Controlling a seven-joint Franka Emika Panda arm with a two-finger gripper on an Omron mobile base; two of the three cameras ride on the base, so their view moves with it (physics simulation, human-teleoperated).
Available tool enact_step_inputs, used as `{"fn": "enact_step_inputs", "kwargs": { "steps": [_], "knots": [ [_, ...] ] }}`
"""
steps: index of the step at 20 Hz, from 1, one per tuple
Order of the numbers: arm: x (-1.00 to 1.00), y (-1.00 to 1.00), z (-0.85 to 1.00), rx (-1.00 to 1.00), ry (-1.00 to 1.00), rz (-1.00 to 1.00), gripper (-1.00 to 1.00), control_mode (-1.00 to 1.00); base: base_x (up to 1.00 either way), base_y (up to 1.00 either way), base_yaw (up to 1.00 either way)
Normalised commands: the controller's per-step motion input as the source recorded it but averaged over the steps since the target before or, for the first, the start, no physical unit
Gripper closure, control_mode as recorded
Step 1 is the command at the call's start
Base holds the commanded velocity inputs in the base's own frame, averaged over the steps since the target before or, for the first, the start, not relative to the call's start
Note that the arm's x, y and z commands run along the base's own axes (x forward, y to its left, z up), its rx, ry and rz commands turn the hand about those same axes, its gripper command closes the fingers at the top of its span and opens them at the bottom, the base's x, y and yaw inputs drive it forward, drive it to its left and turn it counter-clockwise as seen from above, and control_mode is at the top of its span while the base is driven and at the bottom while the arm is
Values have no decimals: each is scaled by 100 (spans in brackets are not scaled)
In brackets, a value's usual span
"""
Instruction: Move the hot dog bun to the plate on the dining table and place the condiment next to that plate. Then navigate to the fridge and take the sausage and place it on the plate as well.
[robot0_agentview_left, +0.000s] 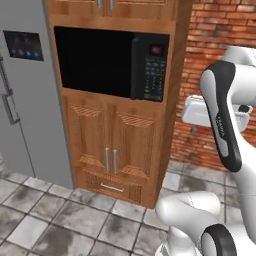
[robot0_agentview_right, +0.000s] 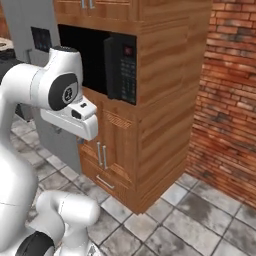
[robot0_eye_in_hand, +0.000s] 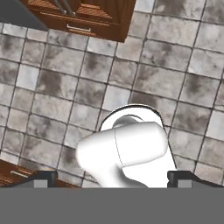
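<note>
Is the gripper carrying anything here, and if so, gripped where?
Nothing is held. In the hand view the gripper stands open, its fingertips far apart with grey floor tiles and part of my own white arm beyond them.

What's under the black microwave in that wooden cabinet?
Under the microwave the wooden cabinet has two closed doors with metal handles, then a shallow drawer near the tiled floor. Whatever is inside them is hidden, since everything is shut.

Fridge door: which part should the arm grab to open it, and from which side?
Judging by shape, the long vertical handle on the grey fridge suits best. It stands off the closed door, so the open fingers could straddle the bar from the front.
</note>
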Motion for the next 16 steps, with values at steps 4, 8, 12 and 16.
{"fn": "enact_step_inputs", "kwargs": {
  "steps": [4, 8, 12, 16],
  "knots": [
    [0, 0, 0, 0, 0, 0, -100, 100, 35, 98, -34],
    [0, 0, 0, 0, 0, 0, -100, 100, 13, 100, -40],
    [0, 0, 0, 0, 0, 0, -100, 100, 3, 100, -40],
    [0, 0, 0, 0, 0, 0, -100, 100, 0, 100, -37]
  ]
}}
